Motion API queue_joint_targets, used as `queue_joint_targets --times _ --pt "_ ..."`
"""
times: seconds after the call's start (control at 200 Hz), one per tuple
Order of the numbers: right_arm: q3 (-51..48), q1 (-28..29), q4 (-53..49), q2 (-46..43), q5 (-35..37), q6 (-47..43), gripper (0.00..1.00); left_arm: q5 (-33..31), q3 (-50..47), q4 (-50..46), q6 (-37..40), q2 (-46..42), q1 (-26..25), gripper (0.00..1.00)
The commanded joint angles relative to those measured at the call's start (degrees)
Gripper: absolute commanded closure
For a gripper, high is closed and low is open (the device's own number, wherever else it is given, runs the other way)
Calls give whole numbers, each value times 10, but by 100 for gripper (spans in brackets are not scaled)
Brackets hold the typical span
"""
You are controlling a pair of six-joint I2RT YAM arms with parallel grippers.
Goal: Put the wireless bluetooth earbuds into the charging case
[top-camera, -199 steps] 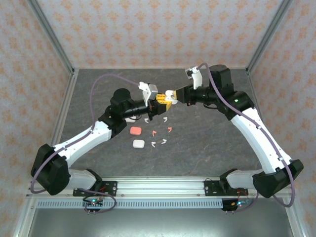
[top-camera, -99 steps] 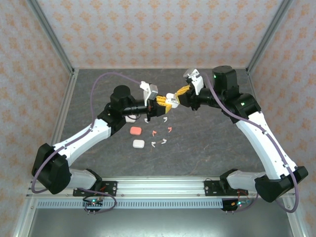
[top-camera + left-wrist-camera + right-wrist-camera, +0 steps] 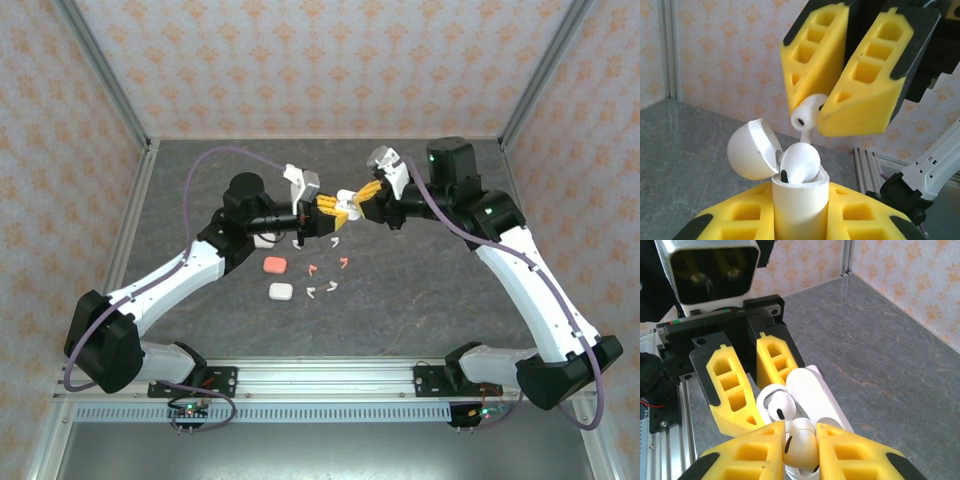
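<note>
Grip confirmed on both sides: the white rounded plastic charging case, lid open, is clamped upright in the left end effector — one white stemmed plastic earbud is seated inside. A second white earbud is pinched in the right end effector, just above the case.

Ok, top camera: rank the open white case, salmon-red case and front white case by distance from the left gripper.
1. Open white case, held in the left gripper.
2. Salmon-red case, on the table.
3. Front white case, nearest the bases.
</note>
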Motion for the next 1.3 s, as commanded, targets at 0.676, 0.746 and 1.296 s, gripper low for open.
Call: queue_joint_targets --times 0.676,0.746,1.296 --pt "-34 -43 19 -5 -107 12 81 20 21 69 -31 8 5 100" --pt "-35 -43 17 -2 -108 11 81 20 20 69 -31 7 4 100" --pt "-28 -46 35 4 -82 32 69 20 17 69 -31 6 3 100"
